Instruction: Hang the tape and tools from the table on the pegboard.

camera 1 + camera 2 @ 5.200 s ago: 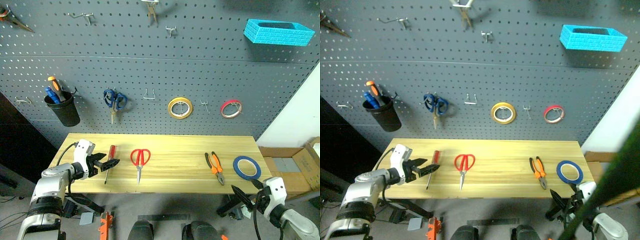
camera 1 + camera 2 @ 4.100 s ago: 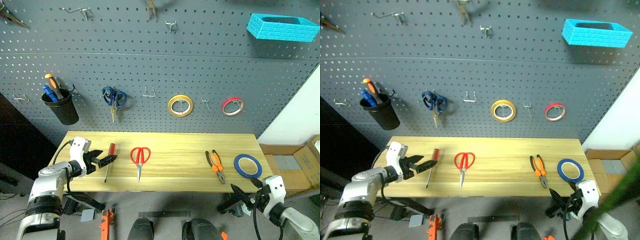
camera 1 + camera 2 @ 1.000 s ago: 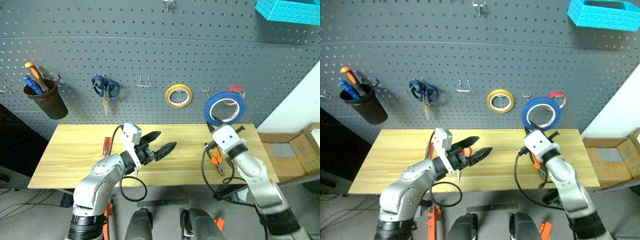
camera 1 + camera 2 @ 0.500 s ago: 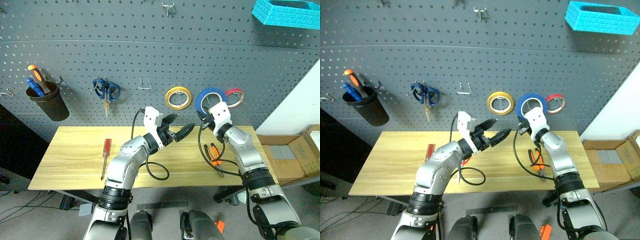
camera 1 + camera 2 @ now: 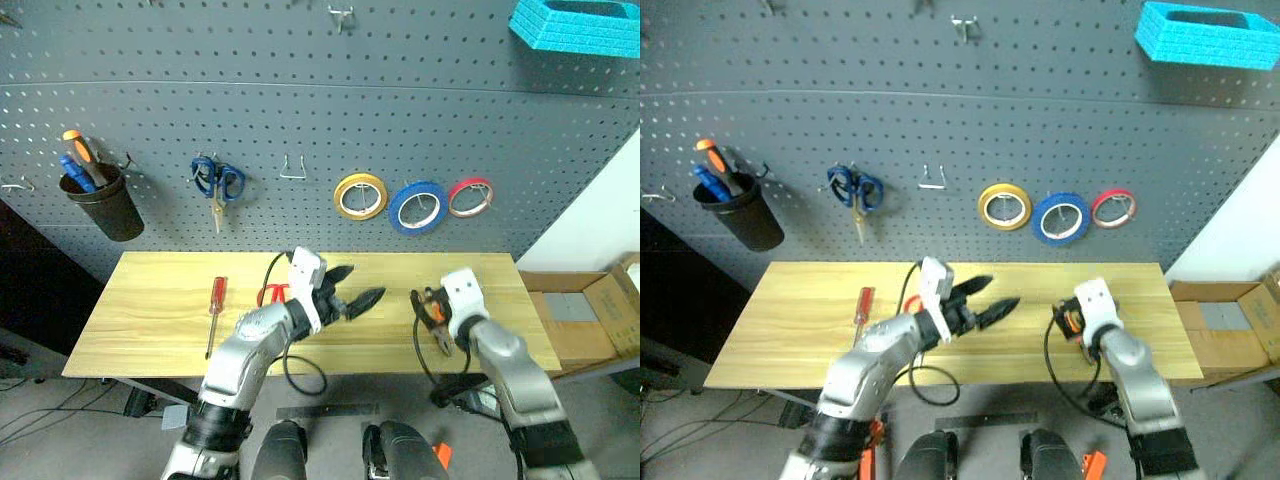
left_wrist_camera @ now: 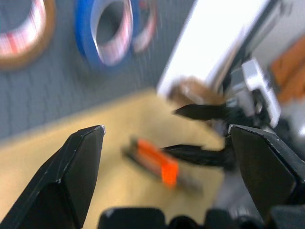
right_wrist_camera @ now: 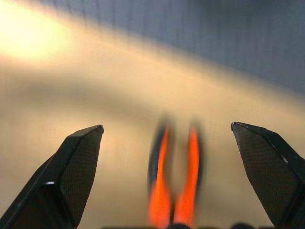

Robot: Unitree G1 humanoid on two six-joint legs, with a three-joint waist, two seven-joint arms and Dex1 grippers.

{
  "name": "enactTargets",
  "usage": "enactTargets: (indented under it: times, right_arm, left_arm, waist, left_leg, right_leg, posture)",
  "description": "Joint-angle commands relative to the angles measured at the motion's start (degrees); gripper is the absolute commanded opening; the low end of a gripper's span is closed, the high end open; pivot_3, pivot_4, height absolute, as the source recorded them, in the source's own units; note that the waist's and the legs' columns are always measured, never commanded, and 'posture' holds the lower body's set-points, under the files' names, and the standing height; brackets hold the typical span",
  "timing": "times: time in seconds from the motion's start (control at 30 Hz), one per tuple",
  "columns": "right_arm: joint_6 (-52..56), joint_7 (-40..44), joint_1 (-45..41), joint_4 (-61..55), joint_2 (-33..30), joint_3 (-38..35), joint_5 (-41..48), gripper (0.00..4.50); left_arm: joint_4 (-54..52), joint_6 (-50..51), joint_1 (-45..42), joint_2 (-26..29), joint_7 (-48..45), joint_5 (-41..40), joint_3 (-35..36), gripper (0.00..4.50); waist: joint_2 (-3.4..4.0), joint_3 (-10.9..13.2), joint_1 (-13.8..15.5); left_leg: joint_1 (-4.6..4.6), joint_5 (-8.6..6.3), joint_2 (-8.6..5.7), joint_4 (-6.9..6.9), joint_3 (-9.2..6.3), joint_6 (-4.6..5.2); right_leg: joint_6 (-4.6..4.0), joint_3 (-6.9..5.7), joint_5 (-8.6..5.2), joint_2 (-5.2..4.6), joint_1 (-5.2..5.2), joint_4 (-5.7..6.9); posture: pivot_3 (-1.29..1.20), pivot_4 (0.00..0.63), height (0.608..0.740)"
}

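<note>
The blue tape (image 5: 417, 206) hangs on the dark grey pegboard (image 5: 300, 100), between a yellow roll (image 5: 360, 195) and a red roll (image 5: 470, 197). On the pale wooden table (image 5: 150, 300) lie the red-handled screwdriver (image 5: 213, 310), the red scissors (image 5: 270, 294), partly hidden behind my left arm, and the orange-and-black pliers (image 7: 174, 191). My right gripper (image 7: 167, 126) is open and empty, low over the table, with the pliers lying straight ahead between its fingers. My left gripper (image 5: 366, 282) hangs open and empty above the table's middle, pointing toward the pliers.
A black cup (image 5: 105, 205) with orange and blue tools and blue scissors (image 5: 215, 180) hang on the board's left. An empty hook (image 5: 292, 168) sits beside them. A turquoise basket (image 5: 575, 25) is at the top right. A cardboard box (image 5: 600, 310) stands right of the table.
My right gripper has let go of the blue tape, which now hangs on the pegboard, opened, and dropped down to the pliers. My left gripper has sunk a little.
</note>
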Motion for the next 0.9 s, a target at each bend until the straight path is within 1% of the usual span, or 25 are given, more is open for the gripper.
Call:
enactTargets:
  times: [0.03,0.07,0.13,0.17,0.2,0.23,0.27,0.3,0.37,0.47,0.5,0.57,0.6,0.63,0.67,0.83,0.9]
  right_arm:
    - [13.68,-1.51,-2.02,-7.75,2.41,-2.56,3.06,4.46]
    - [15.84,-2.27,-3.75,-7.13,3.06,-3.15,3.2,4.46]
    - [19.6,-3.97,-8.78,-4.07,4.48,-5.24,3.44,4.46]
    - [21.29,-4.91,-12.23,-1.13,5.53,-6.85,3.97,4.46]
    - [22.39,-5.8,-15.07,1.41,6.51,-8.44,4.57,4.46]
    - [23.09,-6.65,-17.6,3.83,7.25,-10.08,5.2,4.46]
    - [23.67,-7.57,-20.07,6.57,7.82,-11.65,5.59,4.46]
    - [23.43,-7.97,-22.2,9.45,7.73,-12.53,5.64,4.46]
    - [22.26,-7.97,-25.35,14.81,6.53,-12.61,5.25,4.46]
    - [20.23,-7.38,-27.68,20.43,4.14,-11.27,4.65,4.46]
    - [19.01,-7.04,-27.97,22.01,3.07,-10.21,4.08,4.46]
    - [16.97,-7.22,-28.81,26.21,1.61,-9.4,3.23,4.46]
    - [15.9,-6.81,-29.14,27.57,1.01,-8.54,2.79,4.46]
    - [15.26,-6.42,-29.41,28.41,0.73,-7.97,2.61,4.46]
    - [14.86,-6.15,-29.83,29.35,0.81,-7.78,2.82,4.46]
    - [13.13,-5.34,-32.31,34.48,1.59,-6.97,3.22,4.46]
    - [12.86,-4.72,-33.13,35.82,1.73,-6.41,3.16,4.46]
  left_arm:
    - [-4.35,-2.71,5.39,4.7,-2.89,1.7,-0.26,4.5]
    - [-4.48,-2.58,6.15,5.35,-3.01,1.45,0.1,4.5]
    - [-4.76,-2.19,5.96,6.34,-3.23,1.42,-0.05,4.5]
    - [-4.48,-1.51,4.79,5.95,-2.72,0.95,0.31,4.5]
    - [-4.29,-0.83,3.61,5.56,-2.24,0.58,0.58,4.5]
    - [-4.26,-0.43,2.45,5.19,-1.71,0.6,0.69,4.5]
    - [-4.09,-0.18,1.34,4.91,-1.28,0.76,0.71,4.5]
    - [-4.23,-0.23,0.55,5.14,-1.22,1.43,0.27,4.5]
    - [-5.29,-0.65,0.04,6.16,-1.7,2.74,-0.88,4.5]
    - [-8.15,0.33,0.85,7.1,-1.72,2.66,-1.64,4.5]
    - [-9.19,0.87,1.29,7.23,-1.51,2.28,-1.68,4.5]
    - [-11.76,2.27,2.58,7.5,-1.26,1.46,-2.03,4.5]
    - [-12.77,2.67,3.17,7.6,-1.14,1.47,-2.29,4.5]
    - [-13.59,3.04,3.64,7.67,-0.98,1.49,-2.42,4.5]
    - [-14.05,3.4,3.93,7.55,-0.72,1.49,-2.44,4.5]
    - [-14.82,4.69,3.83,6.77,0.46,1.5,-2.51,4.5]
    - [-15.01,5.04,3.53,6.74,0.73,1.27,-2.24,4.5]
  waist:
    - [-0.05,0.57,-0.62]
    - [-0.08,1.06,-0.74]
    - [-0.05,2.94,-0.77]
    - [0.24,3.86,-0.69]
    - [0.57,4.48,-0.64]
    - [0.68,4.82,-0.53]
    - [1.02,5.45,-0.42]
    - [1.11,5.69,-0.41]
    - [1.26,6.5,-0.43]
    - [1.19,7.58,-0.49]
    - [1.09,7.86,-0.45]
    - [0.84,8.21,-0.45]
    - [0.79,8.24,-0.46]
    - [0.77,8.28,-0.49]
    - [0.72,8.32,-0.5]
    - [0.23,8.84,-0.48]
    - [0.2,9.21,-0.44]
  left_leg:
    - [0.29,-0.01,0.02,0.0,-0.01,0.0]
    - [0.51,-0.01,0.0,-0.02,-0.05,-0.01]
    - [1.02,-0.15,-0.04,-0.01,-0.35,-0.23]
    - [1.09,-0.25,-0.11,-0.01,-0.69,-0.41]
    - [1.0,-0.26,-0.39,-0.05,-1.29,-0.41]
    - [0.9,-0.26,-0.97,-0.13,-1.89,-0.4]
    - [0.83,-0.26,-1.03,-0.18,-2.19,-0.39]
    - [0.51,-0.25,-0.99,-0.01,-2.76,-0.37]
    - [0.38,-0.08,-0.91,-0.07,-2.85,-0.1]
    - [0.33,0.44,-0.99,-0.03,-2.47,0.69]
    - [0.29,0.52,-1.0,-0.03,-2.21,0.8]
    - [0.23,0.53,-1.1,-0.03,-1.58,0.83]
    - [0.03,0.48,-1.26,-0.07,-1.46,0.79]
    - [-0.26,0.31,-1.42,-0.08,-1.44,0.82]
    - [-0.4,0.2,-1.47,-0.12,-1.43,0.84]
    - [-0.47,-0.44,-1.25,-0.24,-1.43,0.69]
    - [-0.47,-0.51,-1.19,-0.2,-1.42,0.61]
  right_leg:
    - [-0.07,0.15,0.01,-0.06,0.13,0.09]
    - [-0.47,0.29,-0.12,-0.02,0.15,0.22]
    - [-0.58,0.42,-0.18,-0.03,0.33,0.48]
    - [-0.59,0.41,-0.19,-0.02,0.3,0.4]
    - [-0.59,0.34,-0.19,0.01,0.24,0.17]
    - [-0.59,0.24,-0.19,0.1,0.26,-0.3]
    - [-0.59,0.14,-0.19,0.13,0.3,-0.53]
    - [-0.58,-0.21,-0.18,0.13,0.33,-0.85]
    - [-0.57,-0.29,-0.18,0.09,0.42,-1.25]
    - [-0.48,-0.15,-0.12,-0.21,0.47,-1.24]
    - [-0.26,0.02,0.02,-0.26,0.42,-1.2]
    - [0.31,0.75,0.67,-0.25,0.28,-1.02]
    - [0.42,1.06,0.93,-0.22,0.01,-0.95]
    - [0.76,1.22,1.15,-0.12,-0.3,-0.9]
    - [0.88,1.3,1.14,0.0,-0.45,-0.9]
    - [0.87,1.36,0.71,0.01,-0.45,-1.14]
    - [0.87,1.34,0.68,0.03,-0.45,-1.18]
  posture:
    - [0.0,0.244,0.74]
    - [0.01,0.255,0.74]
    - [0.02,0.291,0.74]
    - [0.02,0.299,0.74]
    - [0.03,0.306,0.74]
    - [0.03,0.319,0.74]
    - [0.03,0.325,0.74]
    - [0.04,0.34,0.74]
    - [0.05,0.358,0.74]
    - [0.06,0.383,0.74]
    - [0.06,0.391,0.74]
    - [0.07,0.403,0.74]
    - [0.07,0.406,0.74]
    - [0.08,0.413,0.74]
    - [0.08,0.417,0.74]
    - [0.09,0.432,0.74]
    - [0.09,0.433,0.74]
